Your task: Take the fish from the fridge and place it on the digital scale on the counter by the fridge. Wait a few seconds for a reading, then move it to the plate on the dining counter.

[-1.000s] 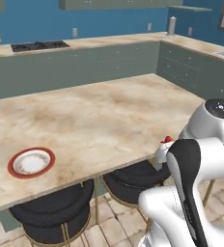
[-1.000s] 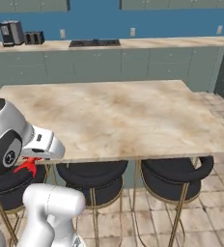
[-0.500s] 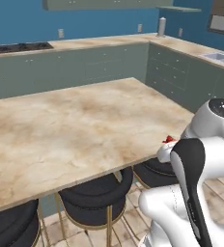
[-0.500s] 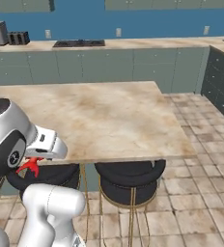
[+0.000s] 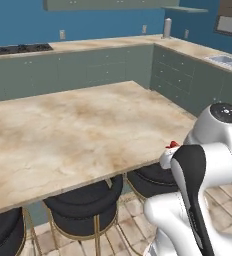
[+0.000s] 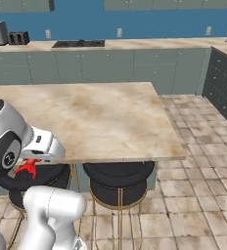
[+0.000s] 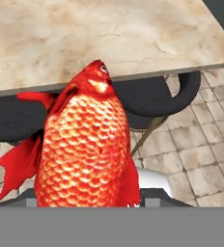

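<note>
Left base view, left to right: black cooktop (image 5: pixel 21 48) set in the rear beige stone counter (image 5: pixel 113 44); broad beige marbled dining counter (image 5: pixel 73 135), its left part cut off by the frame edge; black round stools (image 5: pixel 83 212) half hidden under the slab; a sliver of the orange-red scaly fish (image 5: pixel 173 144) beside the white arm, the rest hidden.

Right base view, left to right: the fish's red tail fins (image 6: pixel 28 167) below the arm's wrist, over a stool and just off the dining counter's near edge; body hidden by the arm.

Hand view: fish (image 7: pixel 87 149) clamped in the gripper (image 7: pixel 87 195), finger tips hidden behind it; long axis along the gripper, head pointing away toward the counter edge, tail end cut off at the bottom.

No legible writing or labels anywhere.
</note>
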Motion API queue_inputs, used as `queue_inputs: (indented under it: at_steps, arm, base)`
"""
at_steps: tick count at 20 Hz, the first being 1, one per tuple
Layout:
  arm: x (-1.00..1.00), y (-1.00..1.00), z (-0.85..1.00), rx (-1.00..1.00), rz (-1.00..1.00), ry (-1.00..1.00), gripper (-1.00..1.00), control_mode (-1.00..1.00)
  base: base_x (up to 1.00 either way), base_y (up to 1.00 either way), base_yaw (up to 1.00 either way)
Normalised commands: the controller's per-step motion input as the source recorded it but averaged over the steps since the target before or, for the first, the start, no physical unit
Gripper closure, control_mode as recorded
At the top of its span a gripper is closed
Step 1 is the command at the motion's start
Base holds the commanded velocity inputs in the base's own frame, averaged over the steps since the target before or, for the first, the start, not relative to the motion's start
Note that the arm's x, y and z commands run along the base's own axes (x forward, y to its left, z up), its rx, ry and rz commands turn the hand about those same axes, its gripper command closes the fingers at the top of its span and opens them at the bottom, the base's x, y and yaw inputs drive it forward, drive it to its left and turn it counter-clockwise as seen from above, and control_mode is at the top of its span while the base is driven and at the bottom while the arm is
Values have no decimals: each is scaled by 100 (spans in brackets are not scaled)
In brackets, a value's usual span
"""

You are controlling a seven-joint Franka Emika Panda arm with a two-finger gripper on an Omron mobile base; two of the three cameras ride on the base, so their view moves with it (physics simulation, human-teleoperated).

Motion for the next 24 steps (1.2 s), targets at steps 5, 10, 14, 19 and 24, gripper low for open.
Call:
queue_inputs:
  at_steps: [5, 10, 14, 19, 24]
  arm:
    - [0, 0, 0, 0, 0, 0, 100, 100]
    - [0, 0, 0, 0, 0, 0, 100, 100]
    - [0, 0, 0, 0, 0, 0, 100, 100]
    - [0, 0, 0, 0, 0, 0, 100, 100]
    - [0, 0, 0, 0, 0, 0, 100, 100]
  base:
    - [-12, -100, -23]
    - [72, -100, -10]
    - [94, -100, 8]
    - [100, -85, 37]
    - [14, -100, 9]
